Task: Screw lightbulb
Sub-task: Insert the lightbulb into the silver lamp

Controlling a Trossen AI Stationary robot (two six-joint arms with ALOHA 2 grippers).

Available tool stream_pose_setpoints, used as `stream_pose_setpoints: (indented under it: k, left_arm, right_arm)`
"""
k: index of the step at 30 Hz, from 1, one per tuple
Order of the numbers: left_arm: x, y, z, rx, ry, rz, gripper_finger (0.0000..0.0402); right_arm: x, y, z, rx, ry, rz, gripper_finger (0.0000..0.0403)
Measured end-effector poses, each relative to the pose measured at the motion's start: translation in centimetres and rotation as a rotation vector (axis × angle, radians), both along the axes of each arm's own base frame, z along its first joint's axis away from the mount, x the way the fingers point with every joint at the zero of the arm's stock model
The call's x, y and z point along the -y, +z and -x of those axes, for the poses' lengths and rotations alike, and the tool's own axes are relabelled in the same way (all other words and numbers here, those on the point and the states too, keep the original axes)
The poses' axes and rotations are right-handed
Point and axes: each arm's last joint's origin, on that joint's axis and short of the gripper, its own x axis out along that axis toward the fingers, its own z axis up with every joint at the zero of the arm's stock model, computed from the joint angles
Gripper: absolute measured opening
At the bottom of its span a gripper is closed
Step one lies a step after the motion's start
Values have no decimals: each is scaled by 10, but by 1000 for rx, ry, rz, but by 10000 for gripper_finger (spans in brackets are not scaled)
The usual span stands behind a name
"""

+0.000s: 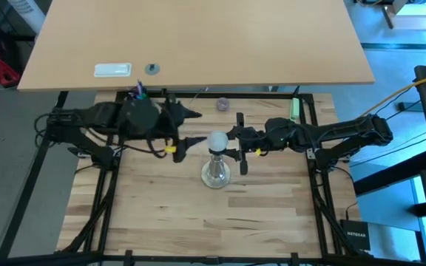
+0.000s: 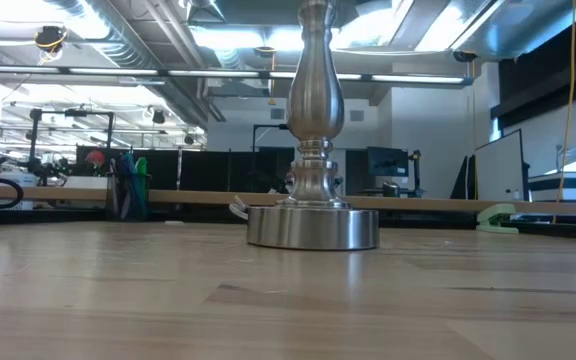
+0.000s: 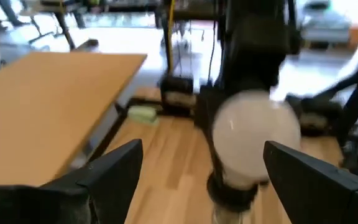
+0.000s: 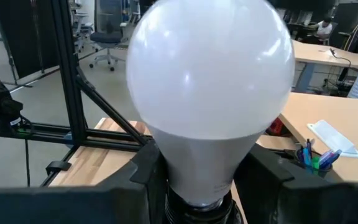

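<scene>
From above, the bulb [image 1: 217,142] is sitting as a smooth white globe atop the shiny round-based stand [image 1: 215,176] on the pale plank table [image 1: 154,214]. The right gripper [image 1: 234,144] is reaching in from its side with its dark fingers spread either side of the bulb; the left gripper [image 1: 192,142] is hovering just beside the bulb, opposite it.

At table height, the stand [image 2: 313,225] is showing a polished metal disc foot and a curved, vase-like stem.

Through the left wrist, the bulb [image 3: 255,134] is standing ahead, between the left gripper's [image 3: 204,177] wide-parted, empty fingers.

Through the right wrist, the frosted bulb [image 4: 209,81] is tapering into a dark socket [image 4: 197,211], its neck flanked closely by the right gripper's [image 4: 199,186] fingers; whether they are touching it, I cannot tell.
</scene>
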Motion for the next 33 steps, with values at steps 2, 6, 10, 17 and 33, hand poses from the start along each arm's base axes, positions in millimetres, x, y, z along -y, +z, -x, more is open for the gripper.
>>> stream_pose_setpoints:
  k: [2,6,10,17,33]
  left_arm:
    - [5,-8,-2,-35,-7,-5,323]
    - [16,-29,-12,-14,-9,-61,313]
    - [17,-59,-18,41,-13,-68,300]
    - [6,-79,3,314,-17,-10,294]
    - [6,-95,-20,385,-89,-2,294]
  right_arm:
    - [0,0,0,0,0,-1,147]
    - [0,0,0,2,0,-3,147]
    - [0,0,0,1,-5,-3,147]
    - [0,1,0,13,-3,-8,147]
    - [0,1,-3,31,-12,-13,147]
